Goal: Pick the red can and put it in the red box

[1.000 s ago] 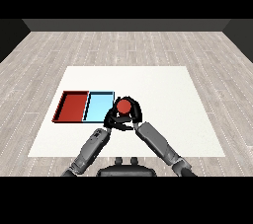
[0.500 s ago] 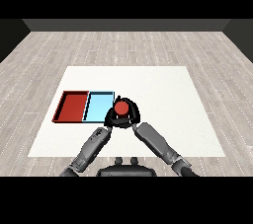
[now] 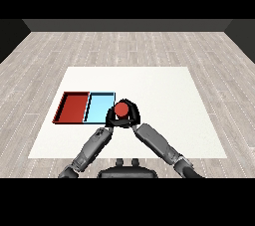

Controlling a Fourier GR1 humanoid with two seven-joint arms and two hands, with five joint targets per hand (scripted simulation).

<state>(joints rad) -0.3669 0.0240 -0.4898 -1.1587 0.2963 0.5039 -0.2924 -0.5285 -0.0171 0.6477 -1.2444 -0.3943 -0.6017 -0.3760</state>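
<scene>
Farthest left of the fingers lies the red tray, its long side touching the light blue tray, both flat on the white counter. The left hand sits at the blue tray's right edge, whether its fingers are apart or together I cannot tell. The red can stands upright within the right hand, whose fingers curl round it, just right of the 2 trays
</scene>
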